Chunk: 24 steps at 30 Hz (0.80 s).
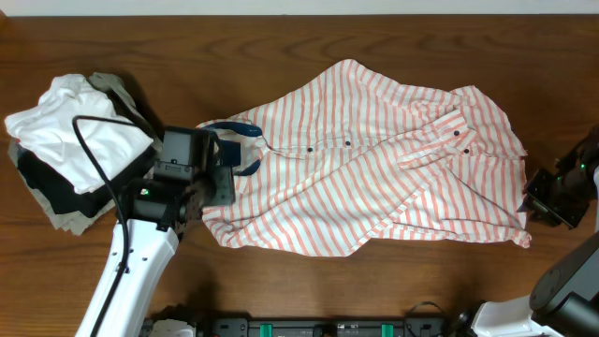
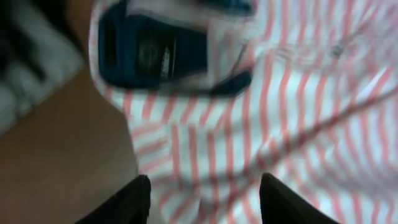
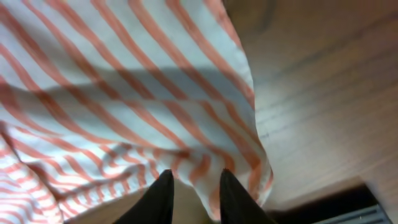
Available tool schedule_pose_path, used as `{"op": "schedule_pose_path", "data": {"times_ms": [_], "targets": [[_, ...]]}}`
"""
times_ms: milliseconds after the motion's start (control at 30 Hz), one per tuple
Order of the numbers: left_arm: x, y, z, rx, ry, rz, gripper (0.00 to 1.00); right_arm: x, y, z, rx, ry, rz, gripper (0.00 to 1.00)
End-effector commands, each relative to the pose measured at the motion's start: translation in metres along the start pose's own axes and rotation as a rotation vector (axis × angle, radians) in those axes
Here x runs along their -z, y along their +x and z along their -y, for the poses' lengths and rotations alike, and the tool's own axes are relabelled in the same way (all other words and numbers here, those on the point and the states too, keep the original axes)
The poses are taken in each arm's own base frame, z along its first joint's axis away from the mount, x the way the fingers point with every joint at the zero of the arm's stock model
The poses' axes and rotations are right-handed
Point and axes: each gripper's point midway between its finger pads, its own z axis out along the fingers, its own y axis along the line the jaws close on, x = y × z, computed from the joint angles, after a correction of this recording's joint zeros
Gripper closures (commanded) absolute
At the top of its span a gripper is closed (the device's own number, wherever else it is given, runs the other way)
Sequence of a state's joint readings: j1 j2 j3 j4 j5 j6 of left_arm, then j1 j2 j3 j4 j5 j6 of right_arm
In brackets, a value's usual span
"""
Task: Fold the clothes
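Inside shirt collar (image 2: 118, 50), illegible label (image 2: 155, 56)

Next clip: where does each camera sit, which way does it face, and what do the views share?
Overhead: fixed above the table, facing straight down on the striped shirt and a garment pile; left arm, right arm show.
Left wrist: on the left arm, facing down at the blue collar; its jaws show, apart.
Right wrist: on the right arm, facing the shirt's edge and the table; its jaws show.
Shared: the shirt in all three; the collar in overhead and left wrist.
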State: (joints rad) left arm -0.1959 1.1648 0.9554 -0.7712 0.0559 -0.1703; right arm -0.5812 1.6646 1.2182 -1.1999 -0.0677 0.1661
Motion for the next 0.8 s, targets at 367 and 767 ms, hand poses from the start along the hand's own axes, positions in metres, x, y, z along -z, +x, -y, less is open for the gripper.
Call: {"op": "schedule_pose_path", "data": {"times_ms": [367, 767], "targets": [[-0.032, -0.079, 0.017, -0.041, 0.053, 0.236, 0.43, 0.066, -0.097, -0.077, 0.124, -0.377, 0.439, 0.75], [-0.135, -0.095, 0.052, -0.064, 0.230, 0.212, 0.51, 0.011, -0.124, -0.159, 0.429, -0.328, 0.494, 0.99]]}}
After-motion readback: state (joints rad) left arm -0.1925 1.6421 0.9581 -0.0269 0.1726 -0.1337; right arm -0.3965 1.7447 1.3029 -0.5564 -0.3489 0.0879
